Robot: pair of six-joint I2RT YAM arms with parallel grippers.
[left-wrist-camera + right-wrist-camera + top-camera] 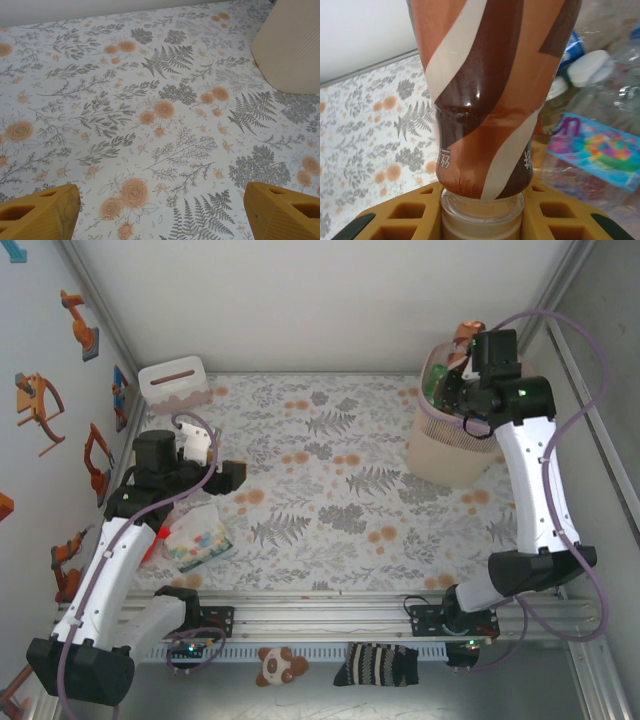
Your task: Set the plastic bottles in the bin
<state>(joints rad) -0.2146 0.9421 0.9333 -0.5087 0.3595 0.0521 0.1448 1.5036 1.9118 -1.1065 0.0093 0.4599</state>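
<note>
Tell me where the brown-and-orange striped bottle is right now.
The striped bottle is clamped by its neck in the right gripper, over the bin at the far right of the table, above other bottles inside it.

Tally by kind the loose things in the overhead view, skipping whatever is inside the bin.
Bin: 1
White slotted box: 1
Dotted clear packet: 1
Brown-striped bottle, held over the bin: 1
Plush toy: 1
Striped cloth: 1
Total: 6 (a red bit beside the packet is too hidden to name)
</note>
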